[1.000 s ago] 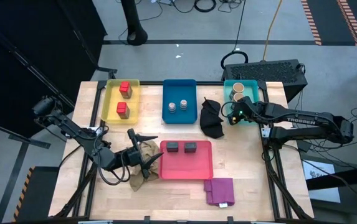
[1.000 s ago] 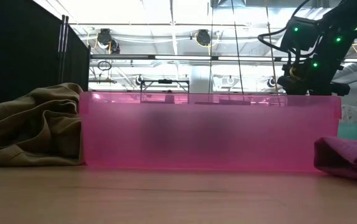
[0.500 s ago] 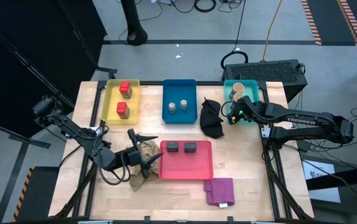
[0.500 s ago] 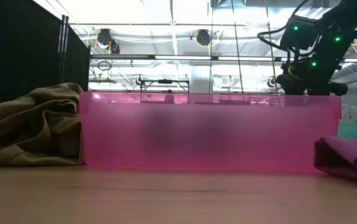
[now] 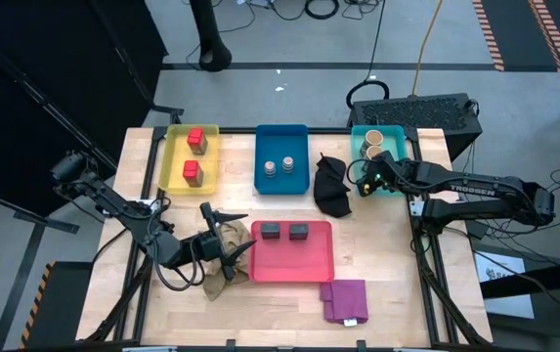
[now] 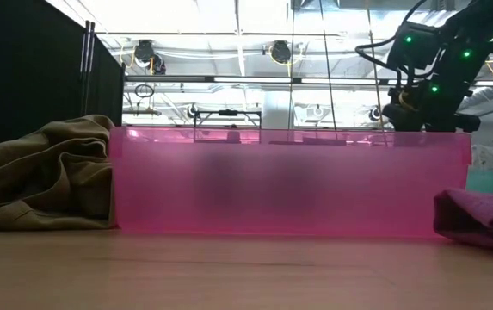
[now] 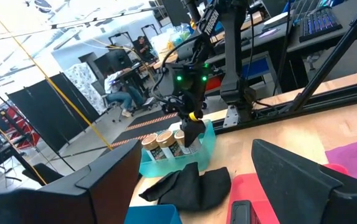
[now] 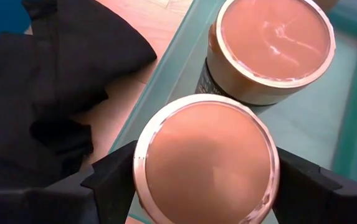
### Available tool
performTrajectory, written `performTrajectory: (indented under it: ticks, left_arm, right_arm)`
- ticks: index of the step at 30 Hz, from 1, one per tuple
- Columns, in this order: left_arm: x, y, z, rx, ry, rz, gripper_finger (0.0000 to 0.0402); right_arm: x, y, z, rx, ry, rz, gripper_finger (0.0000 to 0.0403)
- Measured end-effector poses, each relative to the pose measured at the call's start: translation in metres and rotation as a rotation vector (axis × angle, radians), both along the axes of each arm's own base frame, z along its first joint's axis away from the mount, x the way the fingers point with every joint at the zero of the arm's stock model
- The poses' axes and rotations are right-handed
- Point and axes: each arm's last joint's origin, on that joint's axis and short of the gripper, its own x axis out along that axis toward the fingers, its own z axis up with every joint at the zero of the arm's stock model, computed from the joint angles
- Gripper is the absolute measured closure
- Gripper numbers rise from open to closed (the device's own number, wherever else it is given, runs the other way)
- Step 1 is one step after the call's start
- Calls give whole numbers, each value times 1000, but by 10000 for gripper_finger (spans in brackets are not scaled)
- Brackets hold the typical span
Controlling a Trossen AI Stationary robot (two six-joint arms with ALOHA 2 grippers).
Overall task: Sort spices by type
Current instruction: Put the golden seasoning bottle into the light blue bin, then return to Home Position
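Currently my right gripper (image 8: 206, 180) has its fingers closed around a tan jar (image 8: 206, 165) in the teal tray (image 5: 390, 186); it already stands beside the others. Left gripper (image 5: 233, 235) waits, fingers wide.

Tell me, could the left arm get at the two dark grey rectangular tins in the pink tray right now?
Probably yes. The left gripper hangs over the crumpled beige cloth right beside the pink tray, and the two dark grey rectangular tins sit uncovered near that edge with nothing between.

Right fingers (image 8: 113, 177) closed, left fingers (image 7: 290, 168) apart.
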Motion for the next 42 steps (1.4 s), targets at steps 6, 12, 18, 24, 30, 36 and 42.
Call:
performTrajectory:
  ticks: [6,12,18,24,30,36,42]
  left_arm:
    - [0,0,-1,4,6,0,91]
    - [0,0,-1,4,6,0,91]
    - [0,0,-1,7,11,0,91]
    - [0,0,-1,7,12,0,91]
    - [0,0,-1,6,11,0,91]
    - [0,0,-1,8,12,0,91]
    - [0,0,-2,11,15,0,91]
  right_arm:
    - [0,0,0,8,-14,-17,110]
    - [0,0,0,28,-61,-88,110]
    - [0,0,0,23,-55,-83,110]
    - [0,0,0,19,-50,-77,108]
    - [0,0,0,6,-42,-78,75]
    - [-1,0,2,-4,-57,-87,41]
    - [-4,1,31,-54,-144,-62,39]
